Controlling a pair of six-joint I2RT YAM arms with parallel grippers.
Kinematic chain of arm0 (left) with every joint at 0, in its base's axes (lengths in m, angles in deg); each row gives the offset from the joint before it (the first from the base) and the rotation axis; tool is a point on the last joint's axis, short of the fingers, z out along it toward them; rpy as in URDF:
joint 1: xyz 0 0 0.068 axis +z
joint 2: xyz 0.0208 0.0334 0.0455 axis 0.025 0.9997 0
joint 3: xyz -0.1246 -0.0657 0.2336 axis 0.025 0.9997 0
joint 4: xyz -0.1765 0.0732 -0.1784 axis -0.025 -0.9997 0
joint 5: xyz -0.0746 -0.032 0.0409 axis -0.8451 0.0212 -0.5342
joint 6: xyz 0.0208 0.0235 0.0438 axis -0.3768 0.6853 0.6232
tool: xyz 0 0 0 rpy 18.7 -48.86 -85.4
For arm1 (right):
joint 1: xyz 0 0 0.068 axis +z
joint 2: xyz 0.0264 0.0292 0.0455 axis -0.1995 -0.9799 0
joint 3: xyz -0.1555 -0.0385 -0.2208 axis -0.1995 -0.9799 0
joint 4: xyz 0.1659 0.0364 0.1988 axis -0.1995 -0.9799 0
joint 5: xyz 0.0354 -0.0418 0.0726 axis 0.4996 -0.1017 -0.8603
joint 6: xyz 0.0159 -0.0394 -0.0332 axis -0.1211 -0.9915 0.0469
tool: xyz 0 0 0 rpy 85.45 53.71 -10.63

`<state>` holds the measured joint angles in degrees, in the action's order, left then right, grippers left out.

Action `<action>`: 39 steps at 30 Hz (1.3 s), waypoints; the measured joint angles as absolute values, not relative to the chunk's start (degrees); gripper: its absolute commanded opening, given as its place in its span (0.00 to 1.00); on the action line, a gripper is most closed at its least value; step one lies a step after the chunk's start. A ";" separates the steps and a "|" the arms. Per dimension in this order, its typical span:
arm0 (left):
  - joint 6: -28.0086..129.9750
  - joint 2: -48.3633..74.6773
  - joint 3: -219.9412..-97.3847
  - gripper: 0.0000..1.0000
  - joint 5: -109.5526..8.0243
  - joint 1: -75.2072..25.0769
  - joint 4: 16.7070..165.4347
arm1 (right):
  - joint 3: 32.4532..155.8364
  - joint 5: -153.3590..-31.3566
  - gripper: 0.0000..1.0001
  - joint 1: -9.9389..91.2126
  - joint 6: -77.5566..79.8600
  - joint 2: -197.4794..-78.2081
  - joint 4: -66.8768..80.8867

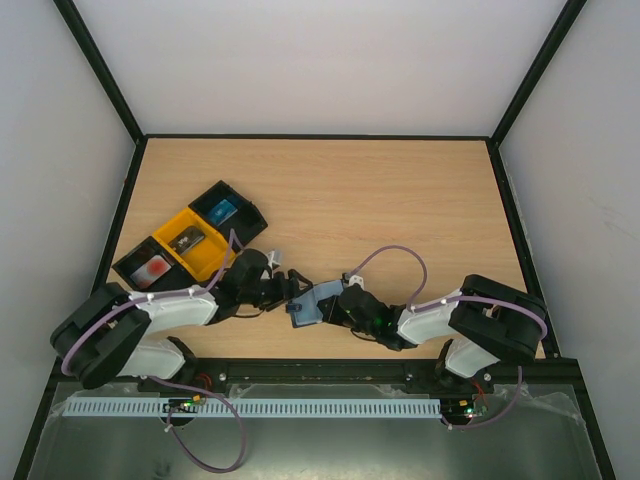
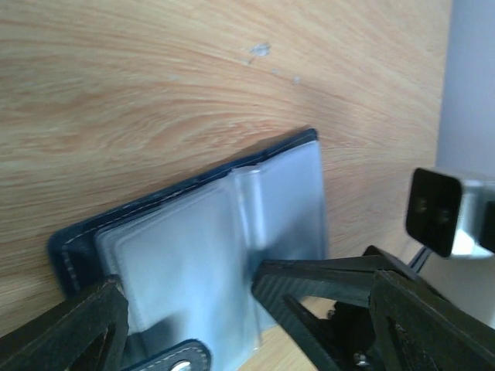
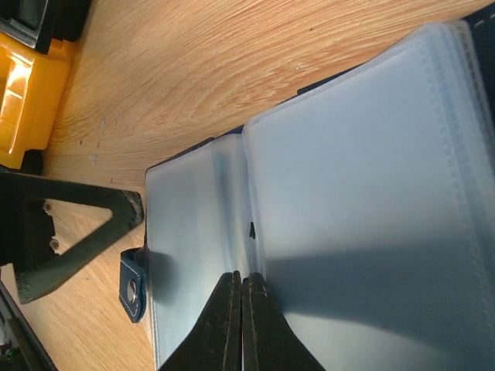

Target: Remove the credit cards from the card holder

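The dark navy card holder (image 1: 308, 304) lies open on the wood between my two grippers, its pale clear sleeves (image 2: 193, 255) facing up and its closure tab (image 2: 176, 357) at the left edge. My left gripper (image 2: 186, 309) is open, one finger on each side of the holder's near part, the right fingertip (image 2: 271, 280) over the sleeves. The right gripper (image 3: 240, 290) is shut, its tips resting on the holder's central fold (image 3: 249, 224). A blue credit card (image 1: 224, 210) and a pinkish-red one (image 1: 152, 268) lie in trays. No card shows in the sleeves.
Three open trays stand in a diagonal row at the left: black (image 1: 243, 214), yellow (image 1: 205, 252) with a greyish item, black (image 1: 130, 268). The yellow tray (image 3: 19, 85) also shows in the right wrist view. Black frame rails edge the table.
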<state>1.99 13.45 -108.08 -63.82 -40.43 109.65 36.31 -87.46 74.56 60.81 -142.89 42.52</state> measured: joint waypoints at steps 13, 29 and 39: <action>3.45 15.35 -108.10 0.86 -64.11 -40.41 108.39 | 36.29 -87.55 0.02 74.56 61.32 -143.09 43.11; 0.48 6.79 -108.10 0.88 -62.36 -43.27 105.81 | 36.29 -87.72 0.02 74.64 61.84 -143.87 44.22; -6.06 5.04 -107.27 0.91 -58.12 -49.92 104.87 | 36.23 -87.72 0.02 74.64 62.56 -144.42 44.81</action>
<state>-6.06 5.04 -107.27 -58.12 -49.92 104.87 36.23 -87.72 74.64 62.56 -144.42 44.81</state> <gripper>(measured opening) 0.903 0.023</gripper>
